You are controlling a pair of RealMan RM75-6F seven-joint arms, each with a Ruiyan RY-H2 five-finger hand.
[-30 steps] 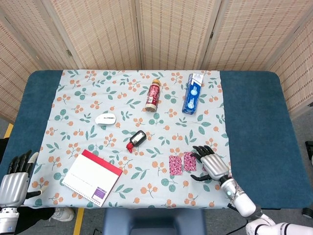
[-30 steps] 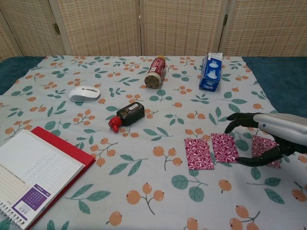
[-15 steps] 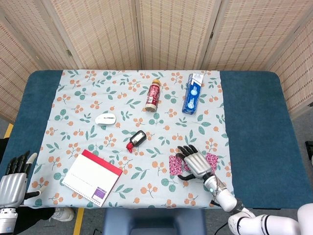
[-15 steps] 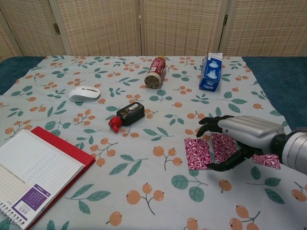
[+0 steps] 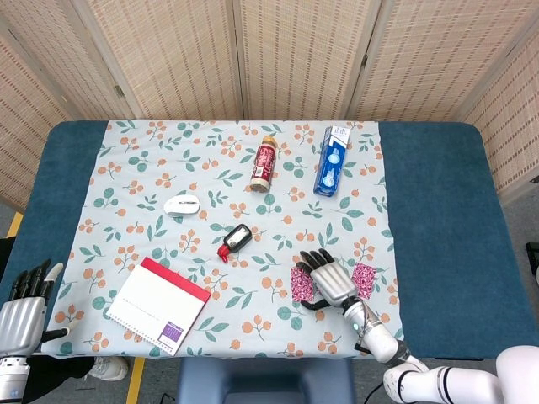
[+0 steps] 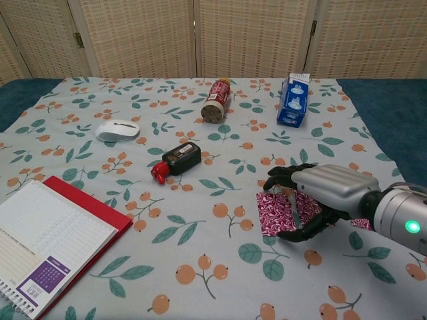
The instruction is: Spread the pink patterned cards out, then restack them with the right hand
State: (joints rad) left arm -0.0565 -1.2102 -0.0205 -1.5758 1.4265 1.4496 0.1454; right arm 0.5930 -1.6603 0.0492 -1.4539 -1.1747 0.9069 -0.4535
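Right hand (image 6: 319,200): silver shell, black fingers, green wrist light. Left hand (image 5: 25,316): silver, black fingers.

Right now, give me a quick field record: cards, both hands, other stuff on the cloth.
cards: pink patterned cards lie flat on the floral cloth, spread out in a row, not stacked; middle one largely hidden by the hand
right hand: right hand over the cards, fingers curled; contact unclear
left hand: left hand at the near-left table edge, off the cloth, holding nothing
other items: white mouse, red-capped black bottle on its side, red can on its side, blue box, red notebook
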